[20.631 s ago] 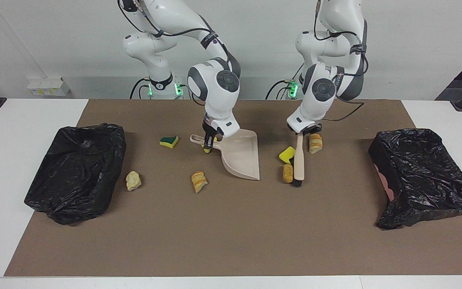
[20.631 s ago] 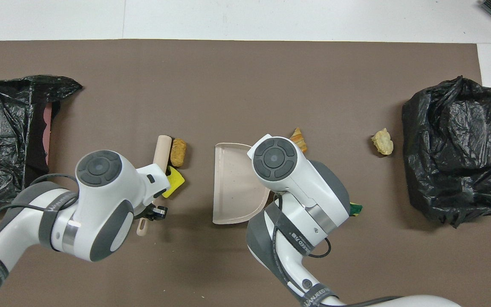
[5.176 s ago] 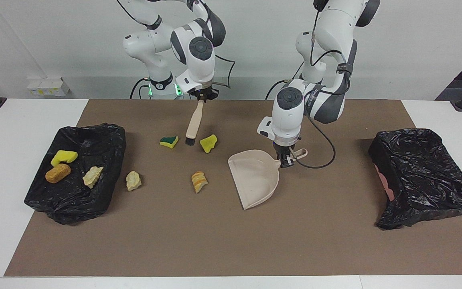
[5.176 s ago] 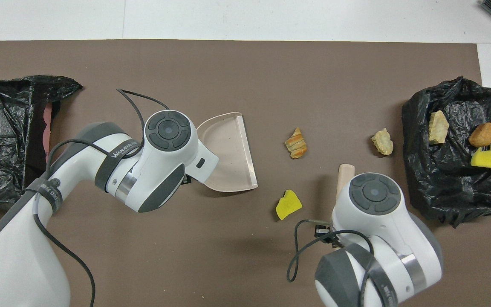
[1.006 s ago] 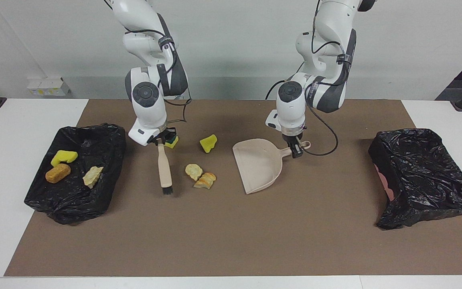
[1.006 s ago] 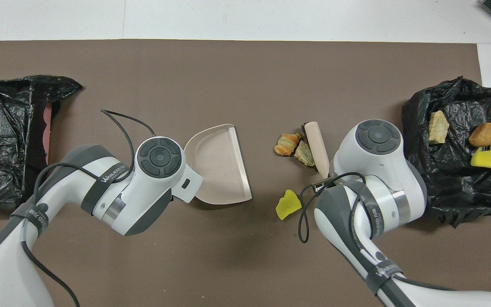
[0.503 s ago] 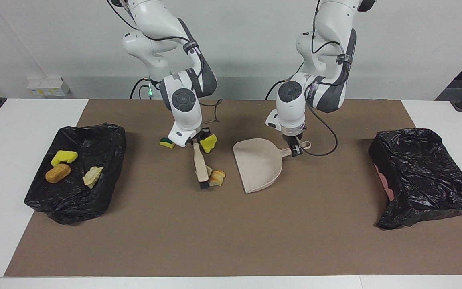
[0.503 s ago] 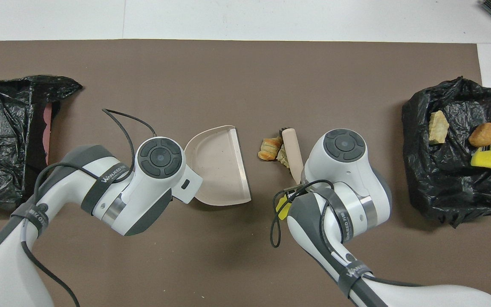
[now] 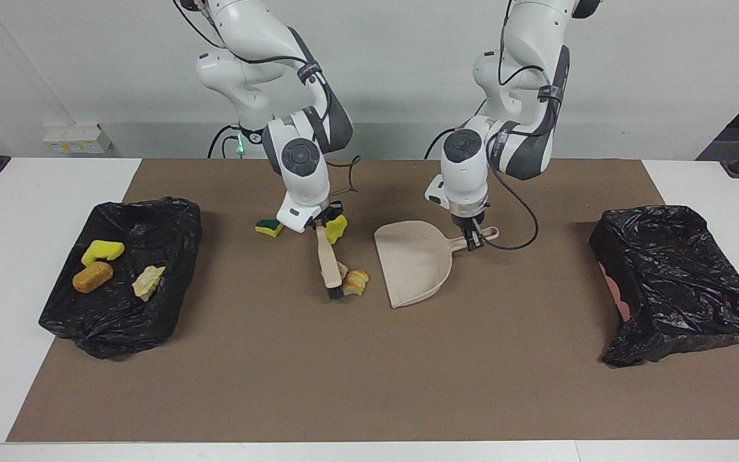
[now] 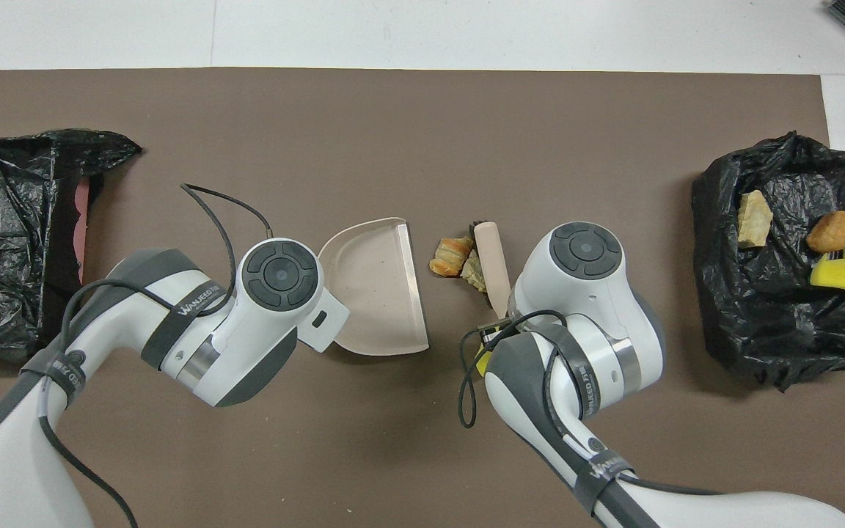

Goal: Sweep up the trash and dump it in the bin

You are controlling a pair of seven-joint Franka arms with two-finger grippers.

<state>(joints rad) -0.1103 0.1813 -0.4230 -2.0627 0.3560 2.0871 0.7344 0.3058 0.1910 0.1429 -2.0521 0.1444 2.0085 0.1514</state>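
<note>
Change: since half a second ago the brush (image 9: 329,266) and the two scraps at its bristles have slid closer to the dustpan (image 9: 416,262).
Surface: brown mat (image 9: 369,372) filling most of the facing view.
Bins: black-lined bin (image 9: 122,282) at centre left of the facing view holds three scraps of trash (image 9: 101,251); the second bin (image 9: 677,282) sits at centre right.
Dustpan: centre of frame, mouth facing the brush.
Right gripper (image 9: 322,222): fingers closed on the brush handle.
Left gripper (image 9: 472,239): fingers closed on the dustpan handle.
Loose scraps: striped chunk (image 9: 356,282) and pale lump (image 10: 474,270) touching the bristles, just beside the dustpan; yellow sponge (image 9: 337,227) and green-topped sponge (image 9: 269,227) higher in frame.
</note>
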